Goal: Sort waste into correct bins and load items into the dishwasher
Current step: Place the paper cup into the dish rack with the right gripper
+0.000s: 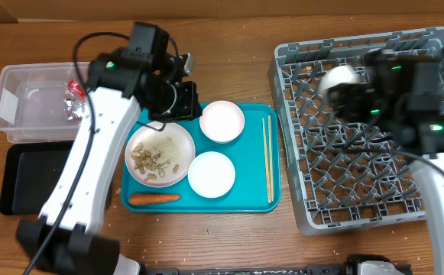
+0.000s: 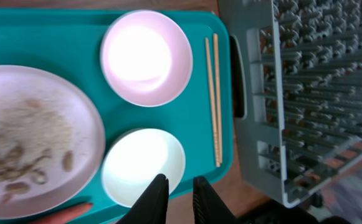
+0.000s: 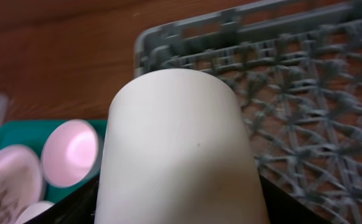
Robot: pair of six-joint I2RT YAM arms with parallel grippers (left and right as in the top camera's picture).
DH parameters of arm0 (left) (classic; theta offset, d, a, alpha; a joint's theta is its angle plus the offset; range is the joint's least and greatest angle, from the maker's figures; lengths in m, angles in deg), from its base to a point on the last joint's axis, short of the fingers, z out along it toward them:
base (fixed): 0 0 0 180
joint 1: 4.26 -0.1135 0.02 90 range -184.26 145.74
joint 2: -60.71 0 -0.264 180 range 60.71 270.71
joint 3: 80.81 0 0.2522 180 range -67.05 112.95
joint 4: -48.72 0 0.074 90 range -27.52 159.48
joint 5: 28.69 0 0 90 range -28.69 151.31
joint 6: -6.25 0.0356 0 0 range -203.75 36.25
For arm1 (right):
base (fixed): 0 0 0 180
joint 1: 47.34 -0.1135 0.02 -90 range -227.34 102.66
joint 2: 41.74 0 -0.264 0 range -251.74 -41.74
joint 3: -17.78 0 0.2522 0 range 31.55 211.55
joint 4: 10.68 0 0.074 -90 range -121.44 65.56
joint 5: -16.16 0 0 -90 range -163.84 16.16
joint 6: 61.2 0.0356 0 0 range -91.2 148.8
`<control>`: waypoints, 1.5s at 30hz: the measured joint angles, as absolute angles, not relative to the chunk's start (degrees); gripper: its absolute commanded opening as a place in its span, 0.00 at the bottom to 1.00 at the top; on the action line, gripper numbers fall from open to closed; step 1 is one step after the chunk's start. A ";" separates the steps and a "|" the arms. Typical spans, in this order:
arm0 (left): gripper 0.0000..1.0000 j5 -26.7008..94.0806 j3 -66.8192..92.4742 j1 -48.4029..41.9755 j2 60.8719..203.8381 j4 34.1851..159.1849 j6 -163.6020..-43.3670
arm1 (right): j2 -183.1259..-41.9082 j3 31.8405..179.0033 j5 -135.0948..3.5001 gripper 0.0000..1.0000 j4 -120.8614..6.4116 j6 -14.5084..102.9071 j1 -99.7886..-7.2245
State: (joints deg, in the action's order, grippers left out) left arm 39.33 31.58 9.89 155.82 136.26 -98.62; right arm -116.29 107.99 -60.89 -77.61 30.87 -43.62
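right gripper (image 3: 181, 205): clamped on the white cup (image 3: 181, 149), dome end pointing away.
below it: grey dish rack (image 1: 405, 206), its pegs just ahead of the cup.
left gripper (image 2: 176, 190): narrow, empty, well apart over the teal tray (image 2: 43, 37).

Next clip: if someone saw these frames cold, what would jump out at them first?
Probably the small white cup that fills the right wrist view, held in the right hand over the far corner of the big grey plastic dish rack. Next, the teal tray mid-table, with a round white plate of beige scraps, two pale bowls, an orange carrot and wooden chopsticks. The left hand hangs above it.
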 measured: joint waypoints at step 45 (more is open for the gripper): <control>0.18 47.00 31.58 9.89 151.32 137.72 -98.62 | -133.45 111.77 -72.56 1.00 -96.03 39.26 -7.60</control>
State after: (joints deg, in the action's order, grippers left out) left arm 47.00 31.58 9.89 151.32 137.72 -98.62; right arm -133.45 111.77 -72.56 -96.03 39.26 -7.60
